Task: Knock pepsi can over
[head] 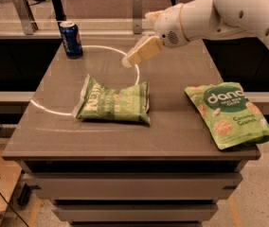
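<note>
The pepsi can (71,39) stands upright at the table's far left corner, dark blue with a silver top. My gripper (133,57) hangs above the middle of the table on the white arm, pointing left and down toward the can, well to its right. It is apart from the can and holds nothing that I can see.
A green snack bag (113,102) lies flat in the middle of the brown table (172,136), just below the gripper. A second green bag (229,113) lies at the right edge. A white curved line (54,109) is marked on the tabletop. Railings stand behind the table.
</note>
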Controlling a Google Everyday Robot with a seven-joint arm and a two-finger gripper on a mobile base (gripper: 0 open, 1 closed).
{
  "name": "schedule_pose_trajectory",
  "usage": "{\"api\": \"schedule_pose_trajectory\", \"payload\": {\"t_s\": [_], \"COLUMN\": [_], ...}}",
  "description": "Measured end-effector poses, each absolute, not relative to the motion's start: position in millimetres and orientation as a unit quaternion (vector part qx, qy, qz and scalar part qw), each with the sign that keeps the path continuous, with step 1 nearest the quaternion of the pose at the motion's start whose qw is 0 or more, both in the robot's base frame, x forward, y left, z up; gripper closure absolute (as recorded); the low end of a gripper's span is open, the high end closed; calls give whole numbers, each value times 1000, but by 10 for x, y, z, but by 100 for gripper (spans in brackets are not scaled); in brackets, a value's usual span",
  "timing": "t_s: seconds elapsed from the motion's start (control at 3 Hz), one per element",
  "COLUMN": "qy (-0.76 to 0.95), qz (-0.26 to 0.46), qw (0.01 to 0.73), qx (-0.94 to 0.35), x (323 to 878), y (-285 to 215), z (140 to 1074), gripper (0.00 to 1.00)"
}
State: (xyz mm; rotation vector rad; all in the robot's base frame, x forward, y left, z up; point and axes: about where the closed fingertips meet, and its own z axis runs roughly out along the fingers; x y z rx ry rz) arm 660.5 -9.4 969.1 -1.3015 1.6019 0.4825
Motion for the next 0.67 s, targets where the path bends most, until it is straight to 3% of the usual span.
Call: {"api": "schedule_pose_trajectory", "payload": {"t_s": [0.67], "qy": [647], "qz": [214], "qw": [510], "qx": [-525], "x": [6692], "y": [34], "z": [9693], "gripper": [0]}}
